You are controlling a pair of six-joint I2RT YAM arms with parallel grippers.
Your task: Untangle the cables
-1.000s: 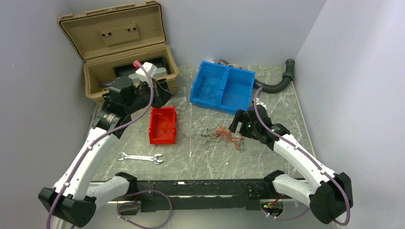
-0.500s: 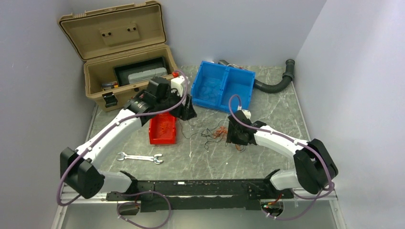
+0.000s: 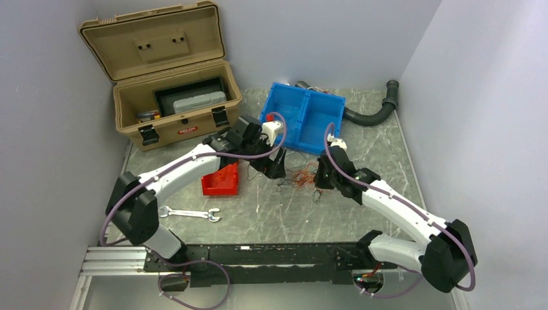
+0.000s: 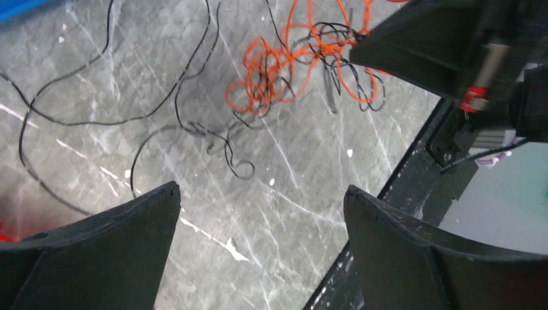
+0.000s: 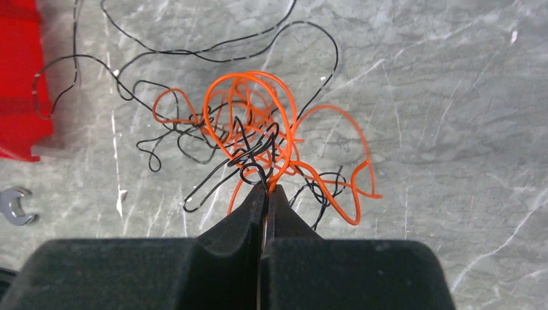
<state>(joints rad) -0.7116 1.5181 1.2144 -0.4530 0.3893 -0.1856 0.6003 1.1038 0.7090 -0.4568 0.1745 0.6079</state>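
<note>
The cables [image 3: 298,179] lie as a tangle of thin orange and black wires on the marble table, in front of the blue bin. My right gripper [image 5: 265,187] is shut on the near side of the cables [image 5: 258,129], with orange and black strands pinched at its tips. It stands at the tangle's right side [image 3: 321,177]. My left gripper [image 4: 262,189] hangs open above bare table, just short of the orange knot [image 4: 271,84], with loose black strands [image 4: 194,129] trailing ahead of it. Nothing is between its fingers. From above, the left gripper [image 3: 274,169] is at the tangle's left side.
A tan toolbox [image 3: 174,97] stands open at the back left. A two-part blue bin [image 3: 304,119] sits behind the tangle, with a black ribbed hose [image 3: 371,113] at the back right. A red bin [image 3: 220,184] and a wrench [image 3: 189,213] lie to the left.
My left arm has swung right from the toolbox to the cables, and its gripper has opened. My right gripper has shut on the tangle.
</note>
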